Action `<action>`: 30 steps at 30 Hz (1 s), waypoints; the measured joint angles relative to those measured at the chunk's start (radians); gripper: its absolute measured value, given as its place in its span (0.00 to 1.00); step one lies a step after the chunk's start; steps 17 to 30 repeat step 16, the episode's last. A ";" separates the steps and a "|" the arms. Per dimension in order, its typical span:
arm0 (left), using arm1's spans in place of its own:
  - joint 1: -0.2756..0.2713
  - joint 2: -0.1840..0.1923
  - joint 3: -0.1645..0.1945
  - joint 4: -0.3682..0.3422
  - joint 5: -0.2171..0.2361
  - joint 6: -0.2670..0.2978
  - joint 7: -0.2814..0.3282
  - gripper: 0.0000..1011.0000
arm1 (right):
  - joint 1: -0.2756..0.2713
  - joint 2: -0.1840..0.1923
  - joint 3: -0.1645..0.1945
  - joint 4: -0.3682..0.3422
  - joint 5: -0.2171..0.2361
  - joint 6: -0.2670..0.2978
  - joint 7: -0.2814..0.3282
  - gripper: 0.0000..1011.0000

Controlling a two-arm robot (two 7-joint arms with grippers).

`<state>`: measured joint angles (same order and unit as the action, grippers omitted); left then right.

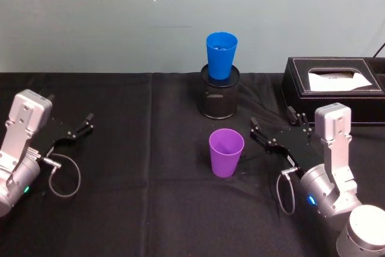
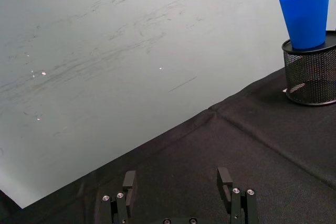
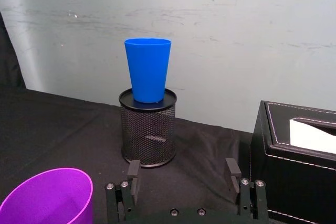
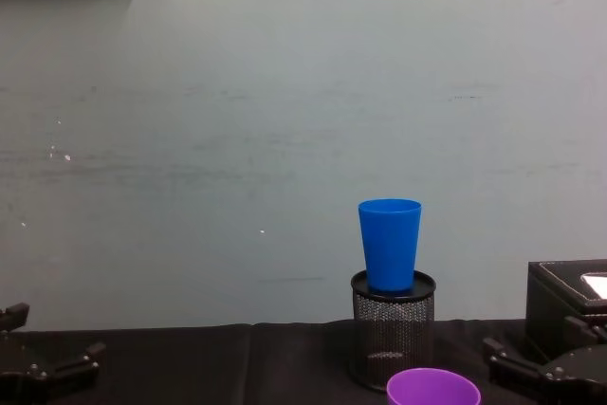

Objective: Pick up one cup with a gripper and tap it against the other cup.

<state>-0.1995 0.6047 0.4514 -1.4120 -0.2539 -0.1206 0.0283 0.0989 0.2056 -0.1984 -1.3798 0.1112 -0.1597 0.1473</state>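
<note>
Two cups stand upright and well apart from each other on the black cloth: the purple cup sits near the middle of the table, and the blue cup stands at its 12 o'clock, perched on the flat, closed top of the black mesh holder. Open cloth lies between the purple cup and the holder. At the purple cup's 3 o'clock the right gripper hangs just beside it with its fingers spread wide and nothing between them; a small gap of bare cloth separates the nearest fingertip from the cup's wall, though whether that finger sits level with the rim or lower is hard to judge from above. At 9 o'clock, well away near the table's left edge, the left gripper rests with its fingers likewise apart and empty, and broad bare cloth runs from it to the cups. A black tissue box stands at the far right, beyond the right gripper and near the holder's 3 o'clock. Behind the table's far edge rises a pale, scuffed wall.
</note>
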 joint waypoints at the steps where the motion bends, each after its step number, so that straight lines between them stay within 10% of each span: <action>1: 0.000 0.000 0.000 0.000 0.000 0.000 0.000 0.99 | 0.000 0.000 0.000 0.000 0.000 0.000 0.000 0.99; 30: 0.000 0.000 0.000 0.000 0.000 0.000 0.000 0.99 | 0.000 0.000 0.000 0.000 0.000 0.000 0.000 0.99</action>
